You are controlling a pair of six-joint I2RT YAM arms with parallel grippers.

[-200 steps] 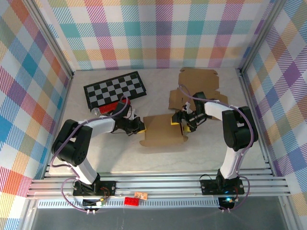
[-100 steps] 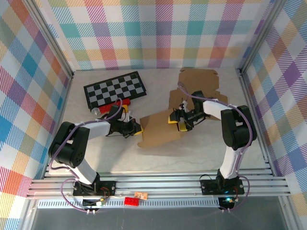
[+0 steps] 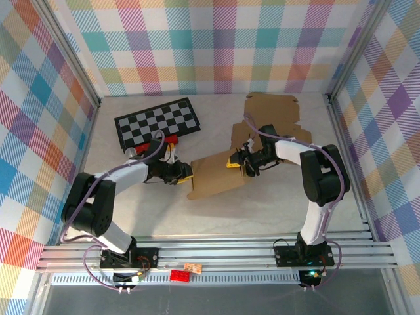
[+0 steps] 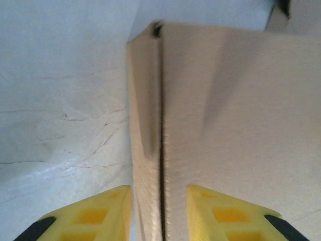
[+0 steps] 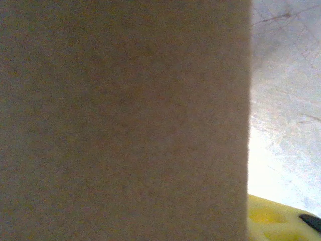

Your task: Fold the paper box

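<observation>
The paper box (image 3: pixel 216 176) is a flat brown cardboard sheet lying tilted in the middle of the table. My left gripper (image 3: pixel 185 174) is opening around its left edge. In the left wrist view the doubled cardboard edge (image 4: pixel 150 125) runs between the yellow fingers (image 4: pixel 95 213) of that left gripper (image 4: pixel 158 196). My right gripper (image 3: pixel 237 161) is closing on the box's right edge, which is raised a little. In the right wrist view the cardboard (image 5: pixel 125 120) sits close to the lens, with one yellow finger (image 5: pixel 281 221) at the lower right.
More flat cardboard (image 3: pixel 270 117) lies at the back right, behind the right gripper. A checkerboard mat (image 3: pixel 157 123) lies at the back left with a red piece (image 3: pixel 169 140) at its front edge. Plaid walls close in three sides.
Both grippers have moved left and slightly toward the back, carrying the box with them. The box's right edge has risen and the sheet has tilted.
</observation>
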